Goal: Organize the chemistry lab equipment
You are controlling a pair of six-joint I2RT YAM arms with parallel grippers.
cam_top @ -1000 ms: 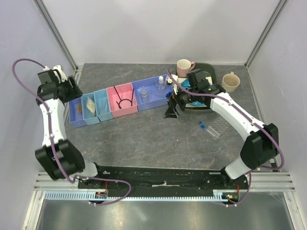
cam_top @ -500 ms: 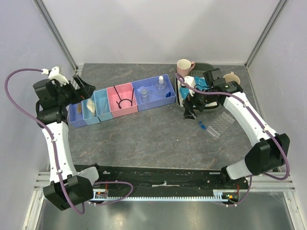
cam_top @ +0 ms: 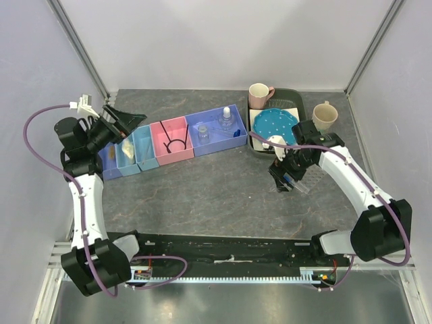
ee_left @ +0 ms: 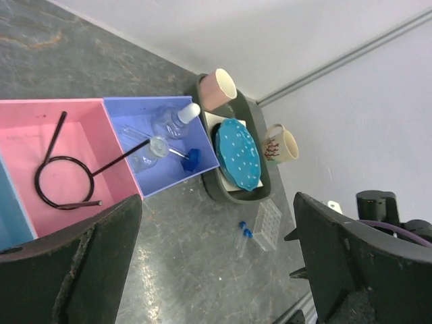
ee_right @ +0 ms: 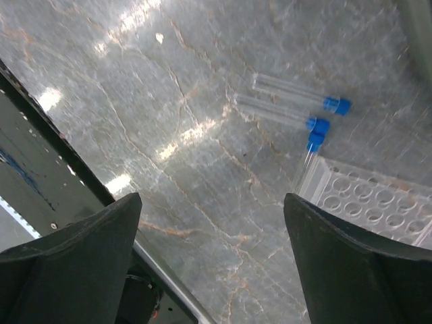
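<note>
Right claw [ee_right: 211,202] splayed near blue-capped vials [ee_right: 300,91], rack [ee_right: 368,202] beside

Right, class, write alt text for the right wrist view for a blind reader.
Three blue-capped vials lie on a grey table, beside a clear rack at lower right. The camera's own dark jaws stand open at the bottom corners.

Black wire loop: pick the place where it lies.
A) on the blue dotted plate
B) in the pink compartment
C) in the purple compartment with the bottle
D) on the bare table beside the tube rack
B: in the left wrist view the black wire loop lies flat on the floor of the pink compartment, inside its walls.
</note>
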